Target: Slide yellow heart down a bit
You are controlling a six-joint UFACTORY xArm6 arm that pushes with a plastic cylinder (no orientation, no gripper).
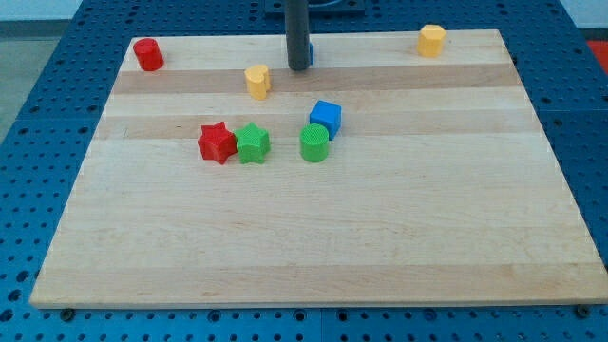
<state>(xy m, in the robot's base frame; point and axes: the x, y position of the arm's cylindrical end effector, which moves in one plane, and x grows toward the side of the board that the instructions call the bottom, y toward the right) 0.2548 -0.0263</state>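
Observation:
The yellow heart (pixel 257 81) lies in the upper middle of the wooden board (pixel 304 237). My tip (pixel 298 68) rests on the board just to the heart's right and slightly above it, a small gap apart. A blue block (pixel 311 52) is mostly hidden behind the rod, and its shape cannot be made out.
A red cylinder (pixel 147 54) sits at the top left corner and a yellow hexagon (pixel 431 40) at the top right. Below the heart stand a red star (pixel 218 142), a green star (pixel 253 143), a green cylinder (pixel 314 143) and a blue cube (pixel 326 118).

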